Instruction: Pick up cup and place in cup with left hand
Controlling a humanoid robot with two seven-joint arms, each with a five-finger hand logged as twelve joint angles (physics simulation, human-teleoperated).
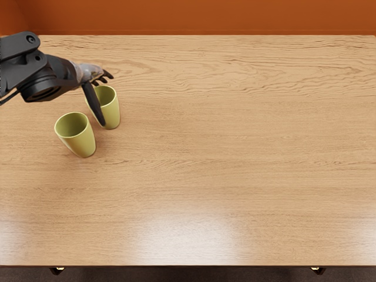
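Head view: reading from the picture's left, the left arm [44, 73] enters over the table [235, 147], and next come the near cup [82, 143], the left hand [88, 73] and the far cup [111, 111].

Failure modes, same order. Near cup: it stands upright, mouth up, just beside the far cup. If I swing the wrist toward it, the low-hanging dark digit [94, 104] could strike its rim and shift or topple it. As I judge it, this is the receiving cup, so any shift spoils the later alignment. Left hand: if I close unevenly, the long digit may push the far cup sideways before the other fingers [106, 76] bear on it. Far cup: the wall narrows toward the base, so a grip set too low could slip on the lift – and a lift that is too short would knock one cup against the other. At insertion, a tilted approach could catch rim on base.

Position relative to fingers: the long digit extends down across the far cup's left side; the remaining fingers reach out past the back of its rim. The far cup – my presumed pick – is upright on the wood between them. The fingers are extended and released, with no grasp formed. I cannot tell whether the digit touches the wall.
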